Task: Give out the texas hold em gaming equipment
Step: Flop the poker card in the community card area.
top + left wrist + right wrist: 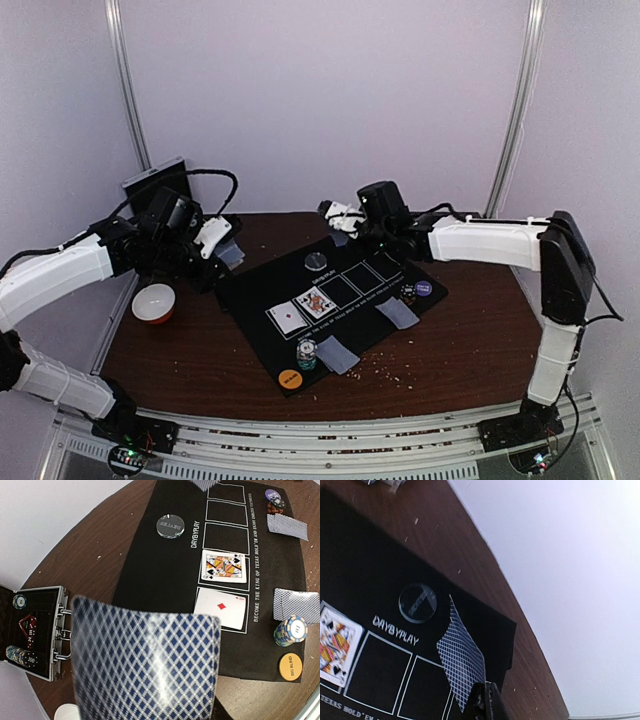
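Your left card (145,670) fills the near part of the left wrist view, blue-diamond back toward the camera, raised off the counter (200,350) beside the left edge of the black mat (150,570). The left gripper (213,238) is clamped on it, though its fingers are hidden behind the card, and you cannot tell whether it is one card or several. Your right card (462,657) stands tilted on edge over the far end of the mat, just beside the clear dealer disc (418,602). The right gripper (485,700) is pinched together on its lower corner. Face up in the mat's printed boxes lie a queen (224,567) and, next to it, an ace of diamonds (222,609). Along the mat's near side, one face-down pair (295,605) lies touching a chip stack (290,630), with the orange disc (291,666) just beyond that stack. A second face-down pair (286,527) lies by a smaller chip stack (275,505) and the purple disc (271,494). Off the mat, the open metal case (55,630) sits on the counter with chips and red dice inside. The red-and-white bowl (154,302) stands near the left arm.
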Tool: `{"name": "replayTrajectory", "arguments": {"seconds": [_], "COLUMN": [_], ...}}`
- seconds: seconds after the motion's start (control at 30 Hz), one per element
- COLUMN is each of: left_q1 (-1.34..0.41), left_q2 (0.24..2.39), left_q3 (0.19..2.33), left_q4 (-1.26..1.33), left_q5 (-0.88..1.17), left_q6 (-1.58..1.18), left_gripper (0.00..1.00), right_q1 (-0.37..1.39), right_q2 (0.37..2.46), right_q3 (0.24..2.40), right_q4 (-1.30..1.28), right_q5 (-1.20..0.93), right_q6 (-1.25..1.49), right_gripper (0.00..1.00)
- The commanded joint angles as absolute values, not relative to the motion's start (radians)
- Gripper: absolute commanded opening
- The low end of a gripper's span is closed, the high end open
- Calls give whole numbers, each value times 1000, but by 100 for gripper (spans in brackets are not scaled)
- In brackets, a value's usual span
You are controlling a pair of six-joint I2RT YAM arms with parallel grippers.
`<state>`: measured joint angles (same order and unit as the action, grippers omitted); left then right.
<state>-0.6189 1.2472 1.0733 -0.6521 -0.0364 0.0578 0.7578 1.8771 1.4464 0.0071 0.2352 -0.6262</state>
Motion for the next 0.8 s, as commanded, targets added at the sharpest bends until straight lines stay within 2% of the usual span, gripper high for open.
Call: {"name": "replayTrajectory", "arguments": {"seconds": [0.0,0.27,0.53,0.77], "left_q1": [-622,-622,-622,-621], "left_q2": [1211,1205,1213,1201], "left_q3": [1058,1045,1040,1036], "left_q4": [-607,-605,-597,-596], "left_q5": [-44,-49,-51,-57], "left_q6": [38,53,60,60], "left_gripper": [36,36,36,36], "right_q1": [818,848,834,790], "right_q2": [1982,1990,2001,2066], "right_q3": [1399,1204,1231,1345], "right_q4": [105,128,4,-106], "right_q5": [442,301,147,94], "right_q6": [-962,-1145,-1194,-1221], "right_gripper": [0,0,0,0]}}
